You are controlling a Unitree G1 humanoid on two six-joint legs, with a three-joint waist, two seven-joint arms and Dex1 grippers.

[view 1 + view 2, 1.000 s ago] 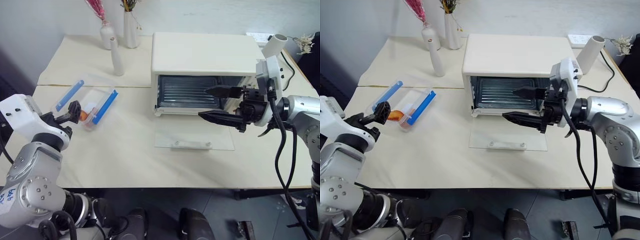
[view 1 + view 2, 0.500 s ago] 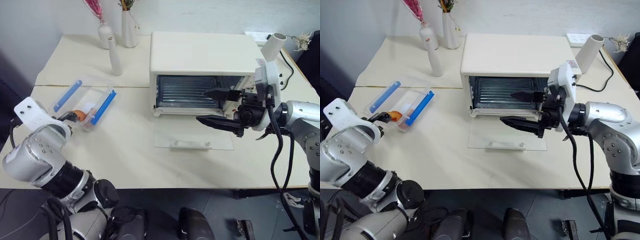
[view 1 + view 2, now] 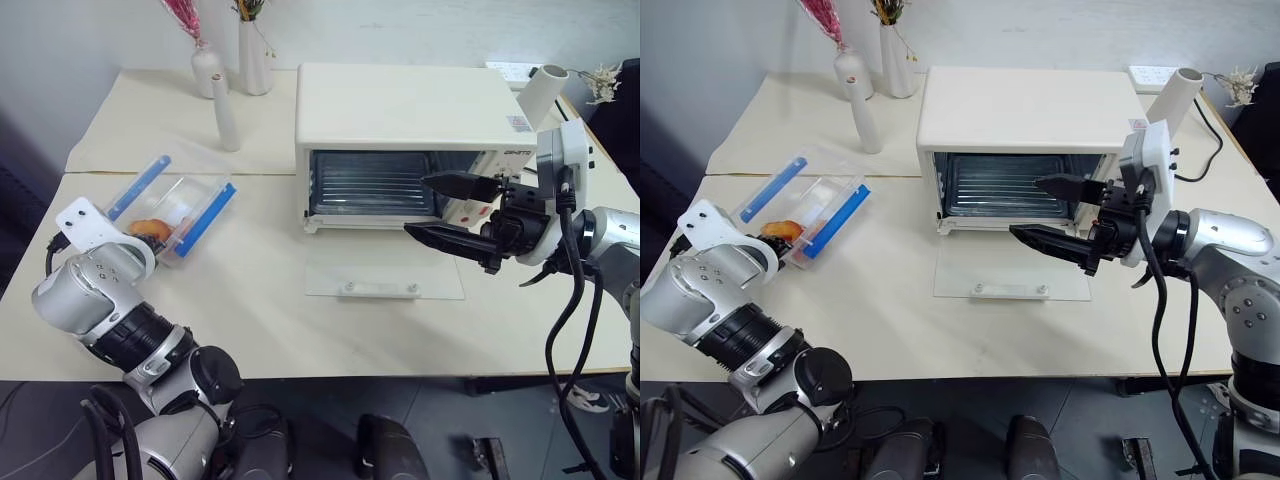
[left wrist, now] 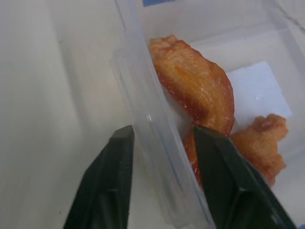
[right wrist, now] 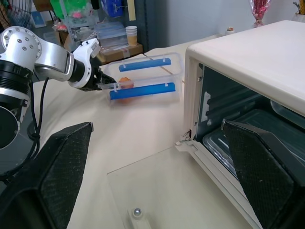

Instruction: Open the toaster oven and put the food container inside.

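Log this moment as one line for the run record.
oven: toaster oven door open, lying flat | item: food container on table | left claw: straddling container's end wall, one finger inside | right claw: open before oven mouth

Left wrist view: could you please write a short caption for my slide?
Left gripper fingers straddling the clear wall of the food container, orange food inside.

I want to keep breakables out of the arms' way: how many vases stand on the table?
2. A white vase with pink stems and a taller white vase stand together at the table's back edge, left of the toaster oven. The slim white bottle nearby isn't counted.
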